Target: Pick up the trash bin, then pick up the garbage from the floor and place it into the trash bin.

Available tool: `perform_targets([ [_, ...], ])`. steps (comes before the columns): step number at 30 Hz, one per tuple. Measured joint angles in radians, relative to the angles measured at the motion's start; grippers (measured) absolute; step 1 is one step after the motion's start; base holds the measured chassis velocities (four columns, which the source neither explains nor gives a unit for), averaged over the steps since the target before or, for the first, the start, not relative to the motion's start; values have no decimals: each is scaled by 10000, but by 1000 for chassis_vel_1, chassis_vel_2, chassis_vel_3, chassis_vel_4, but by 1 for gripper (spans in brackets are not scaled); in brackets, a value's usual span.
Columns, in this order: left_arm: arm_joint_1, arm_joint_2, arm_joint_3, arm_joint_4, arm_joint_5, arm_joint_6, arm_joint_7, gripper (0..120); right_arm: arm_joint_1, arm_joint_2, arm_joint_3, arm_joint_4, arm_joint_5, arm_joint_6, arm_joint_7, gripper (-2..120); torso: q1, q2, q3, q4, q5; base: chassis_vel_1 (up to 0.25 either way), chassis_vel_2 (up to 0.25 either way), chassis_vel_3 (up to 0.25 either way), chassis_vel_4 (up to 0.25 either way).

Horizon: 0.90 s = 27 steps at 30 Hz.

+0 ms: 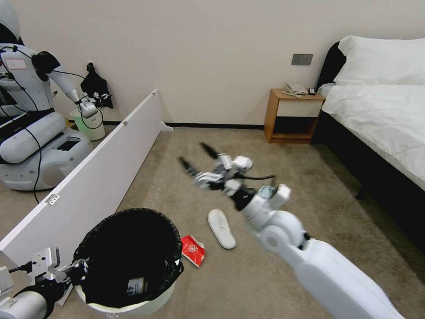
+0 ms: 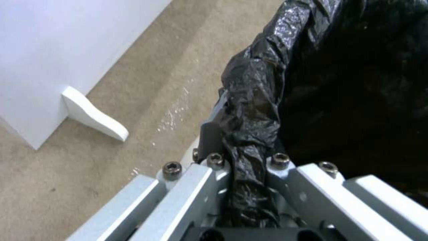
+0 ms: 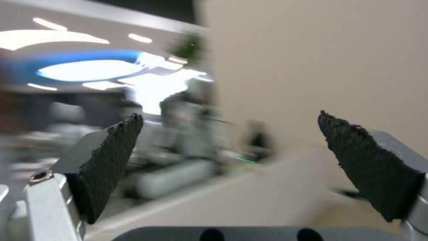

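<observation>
Black liner pinched in your left gripper (image 2: 243, 174) keeps the trash bin (image 1: 128, 259) lifted at your left, so you now need the right gripper (image 1: 199, 161), spread wide and empty, lowered onto the white slipper (image 1: 221, 228) beside the red packet (image 1: 193, 250).

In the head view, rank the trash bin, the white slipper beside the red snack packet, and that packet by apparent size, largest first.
1. trash bin, held at its lined rim by the left gripper; it is nearest the camera, which inflates it.
2. white slipper.
3. red snack packet, clearly smallest.
</observation>
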Motion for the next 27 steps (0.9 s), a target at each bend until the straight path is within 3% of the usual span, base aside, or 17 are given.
perform_targets([
  [5, 34, -119, -297, 88, 132, -13, 35, 3, -2369, -773, 1875, 592, -581, -538, 988, 100, 0, 1, 0, -1, 0, 0, 0, 0, 0],
  [6, 109, -201, -436, 65, 207, -20, 50, 3, -3353, -847, 2668, 868, -1016, -670, 1159, 100, 0, 1, -1, 4, 0, 0, 0, 0, 0],
  [10, 178, -253, -527, 57, 388, -34, 103, 3, -4740, -769, 3664, 1180, -1703, -772, 1250, 100, 0, 0, -1, 0, 0, 0, 0, 0, 0],
  [12, 196, -282, -584, 55, 542, -63, 121, 3, -6275, -427, 4728, 1449, -2657, -809, 1247, 100, 0, 0, -2, -4, 1, 0, 0, 0, 0],
  [18, 97, -344, -603, 249, 1067, -138, 189, 3, -8452, 303, 5657, 1448, -4036, -550, 856, 100, 0, 1, -1, -1, -2, 0, 0, 0, 0],
  [22, -17, -388, -608, 512, 1323, -179, 273, 3, -9418, 976, 5718, 942, -4861, 15, 306, 100, -1, 1, -1, -4, -2, 0, 0, 0, 0],
  [27, -33, -408, -679, 676, 1352, -188, 331, 3, -9697, 1437, 5359, 579, -5381, 263, 87, 100, 0, 1, -2, 0, -3, 0, 0, 0, 0],
])
